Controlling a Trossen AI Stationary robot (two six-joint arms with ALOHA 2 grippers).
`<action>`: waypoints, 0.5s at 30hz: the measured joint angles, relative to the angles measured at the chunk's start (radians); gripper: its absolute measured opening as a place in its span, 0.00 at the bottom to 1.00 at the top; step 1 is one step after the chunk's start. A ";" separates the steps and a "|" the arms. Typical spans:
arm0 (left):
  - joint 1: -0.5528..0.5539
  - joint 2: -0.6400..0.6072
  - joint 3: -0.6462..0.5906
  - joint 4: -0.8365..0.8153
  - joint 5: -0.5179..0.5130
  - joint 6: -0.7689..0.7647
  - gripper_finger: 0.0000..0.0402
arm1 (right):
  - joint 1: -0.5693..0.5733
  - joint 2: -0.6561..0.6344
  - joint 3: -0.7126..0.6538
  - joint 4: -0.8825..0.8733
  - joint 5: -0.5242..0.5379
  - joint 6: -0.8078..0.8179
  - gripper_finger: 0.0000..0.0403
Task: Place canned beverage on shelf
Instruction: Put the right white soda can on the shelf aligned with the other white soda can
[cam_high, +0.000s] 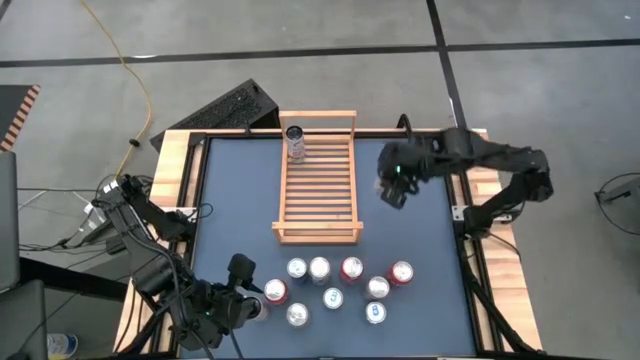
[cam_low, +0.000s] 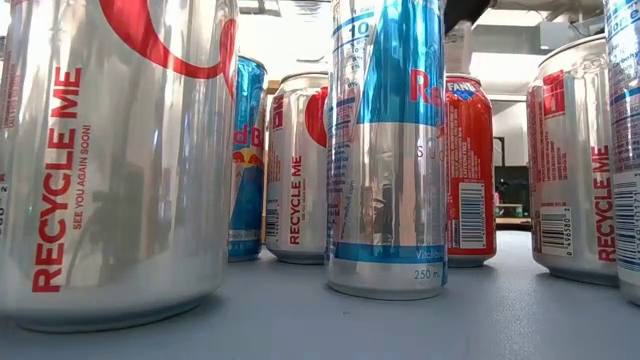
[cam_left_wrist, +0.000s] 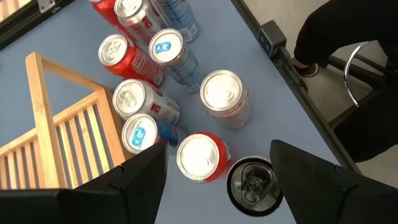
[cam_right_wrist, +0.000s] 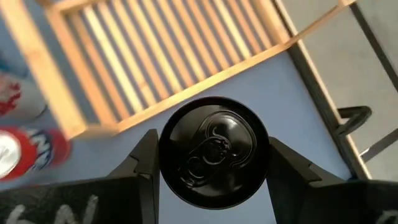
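Observation:
The light-wood slatted shelf (cam_high: 318, 178) lies mid-table; one silver can (cam_high: 295, 140) stands on its far left corner. My right gripper (cam_high: 392, 188) hangs above the table just right of the shelf, shut on a black can (cam_right_wrist: 213, 149), whose top faces the wrist camera. Several more cans (cam_high: 340, 285) stand in a cluster near the table's front edge. My left gripper (cam_high: 247, 290) waits open above the cluster's left end; its fingers stand wide above a red can (cam_left_wrist: 199, 155) and a black can (cam_left_wrist: 252, 183), touching neither. My right gripper pinches the black can by its two opposite sides just under the top rim (cam_right_wrist: 166, 155), one finger (cam_right_wrist: 144, 163) on each side. The fingers come from above, slanting down. The can hangs roughly upright, lifted clear of the table, beside the shelf's right edge (cam_right_wrist: 205, 81).
A black wedge-shaped box lies beyond the table's far left corner. A wooden border (cam_high: 190, 160) frames the blue tabletop. The cans (cam_low: 385, 150) fill the low view. Most of the shelf's slats (cam_high: 320, 200) are bare. A person's dark legs (cam_left_wrist: 348, 74) show beyond the table.

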 joint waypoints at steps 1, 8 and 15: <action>0.000 0.000 0.000 -0.010 0.000 -0.003 0.67 | -0.032 -0.005 -0.011 0.024 -0.018 -0.021 0.45; -0.020 0.000 0.000 -0.029 -0.011 -0.017 0.67 | -0.223 -0.067 -0.212 0.200 -0.160 -0.106 0.45; -0.021 -0.001 0.000 -0.029 -0.052 -0.018 0.67 | -0.317 -0.076 -0.409 0.349 -0.284 -0.157 0.45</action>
